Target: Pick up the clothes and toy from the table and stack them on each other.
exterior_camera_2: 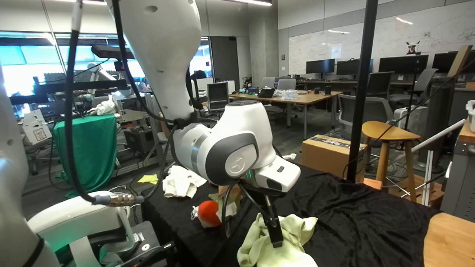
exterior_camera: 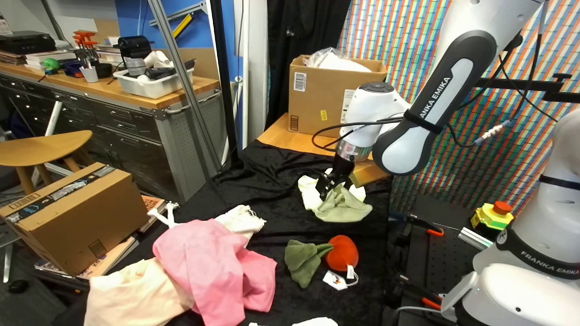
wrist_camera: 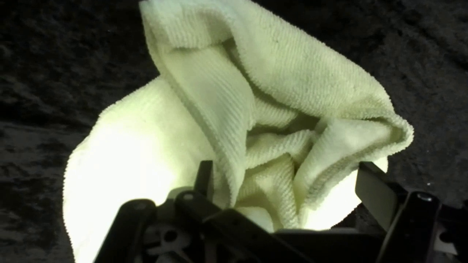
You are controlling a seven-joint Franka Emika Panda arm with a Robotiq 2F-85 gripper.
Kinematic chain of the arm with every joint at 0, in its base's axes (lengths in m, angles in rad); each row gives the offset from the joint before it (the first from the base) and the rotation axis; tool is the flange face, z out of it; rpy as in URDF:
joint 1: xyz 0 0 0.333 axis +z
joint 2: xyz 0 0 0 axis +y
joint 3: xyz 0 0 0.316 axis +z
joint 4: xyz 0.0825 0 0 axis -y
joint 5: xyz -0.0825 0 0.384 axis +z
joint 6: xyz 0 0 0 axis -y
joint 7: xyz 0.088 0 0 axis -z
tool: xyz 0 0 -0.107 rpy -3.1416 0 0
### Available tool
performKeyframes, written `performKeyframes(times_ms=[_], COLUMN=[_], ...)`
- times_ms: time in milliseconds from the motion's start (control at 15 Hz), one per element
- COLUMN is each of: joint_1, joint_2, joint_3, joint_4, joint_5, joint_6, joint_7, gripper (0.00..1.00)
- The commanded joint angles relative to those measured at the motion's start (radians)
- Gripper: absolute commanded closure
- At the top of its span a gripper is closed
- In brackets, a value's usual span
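My gripper (wrist_camera: 287, 164) stands open, pointing down over a crumpled pale yellow-green garment (wrist_camera: 303, 69) on the black table (exterior_camera: 267, 181). Folds of this cloth show between its wide-apart fingers (wrist_camera: 376, 193), and neither pad pinches it. An exterior view has one finger in front of the same garment (exterior_camera_2: 293, 252). The red plush toy (exterior_camera: 343, 253) lies nearby, tags beside it, with olive green leaf-shaped fabric (exterior_camera: 301, 262) touching it. Farther off, a pink garment (exterior_camera: 213, 262) overlaps a peach one (exterior_camera: 136, 294) and a white fringed one (exterior_camera: 242, 219). Another white cloth (exterior_camera: 317, 322) is cut off by the frame's bottom.
Behind the gripper, a large cardboard box (exterior_camera: 326, 99) rests on bare wood at the table's far end. Another box (exterior_camera: 77, 217) stands beyond the table's side. A white rope loop (exterior_camera: 165, 215) lies by the pink garment. The emergency stop (exterior_camera: 494, 215) sits near the arm's base.
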Motion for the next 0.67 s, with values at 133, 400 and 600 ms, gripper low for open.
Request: performKeyframes(times_ms=[133,400,600], joint_1=[0.056,0.082,0.106], joint_2=[0.037,0.039,0.039], joint_3=[-0.055,-0.061,-0.074], joint_4=[-0.009,-0.019,-0.024], joint_5=[-0.043,-0.039,-0.041], joint_6=[0.073,0.107,0.118], joint_7=[0.094,0.110,0.122], gripper=[0.00,0.42,0.65])
